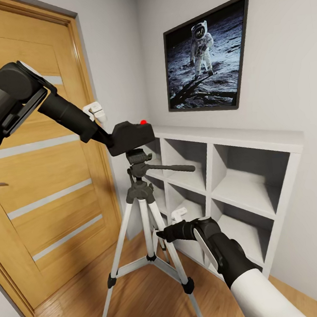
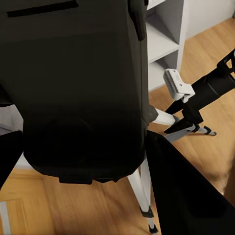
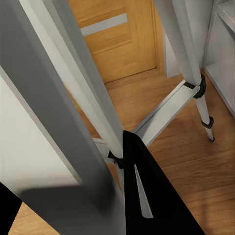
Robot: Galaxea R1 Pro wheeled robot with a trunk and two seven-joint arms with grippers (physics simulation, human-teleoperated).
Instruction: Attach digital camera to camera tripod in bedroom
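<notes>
The camera (image 1: 129, 136), a matte black box with a small red button on top, is clamped in the left hand (image 1: 111, 137) and held right on top of the tripod (image 1: 146, 213) head; whether it's actually seated can't be told. In the left wrist view the camera (image 2: 78, 93) is seen up close as a big dark slab. The tripod is stood on the light wood floor (image 1: 144, 301), with smooth silver-white legs, black joints and feet, and a black pan handle stuck out toward the shelf (image 1: 239, 179).

The right hand (image 1: 162, 234) is reached in by the tripod legs, low down. Its fingers look spread around a leg (image 3: 73, 98) in the right wrist view, but an actual grip can't be made out.

Close quarters here: a wooden door (image 1: 49, 189) with pale stripes is set just behind, the white cube shelf is right beside the tripod, and a black-framed astronaut picture (image 1: 206, 56) is hung on the grey wall above. No readable writing is seen.
</notes>
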